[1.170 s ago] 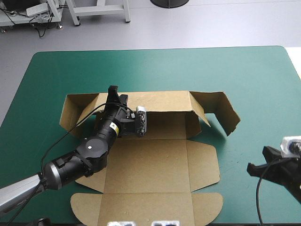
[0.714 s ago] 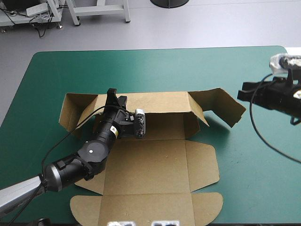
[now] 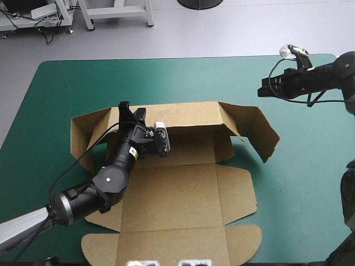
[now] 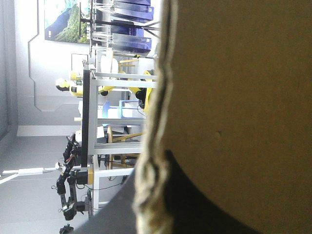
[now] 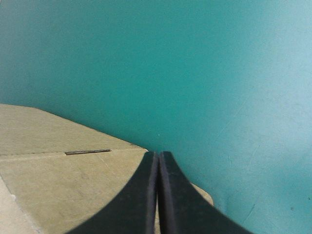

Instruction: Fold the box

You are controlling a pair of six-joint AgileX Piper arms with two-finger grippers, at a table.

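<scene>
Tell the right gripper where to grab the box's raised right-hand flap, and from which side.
Take the flap by its free upper edge, near the outer corner. It stands raised and thin, with bare teal-green cover beyond it. So the right gripper, now shut, should probably open and come down from the far right, one finger on each face.

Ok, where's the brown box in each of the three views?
High view: the box mid-table, far wall raised, left gripper on it.
Left wrist view: its board close ahead, clamped in the gripper.
Right wrist view: a slotted flap lies under the shut right gripper.
Shared landmark: the teal-green cover, high and right wrist.
</scene>
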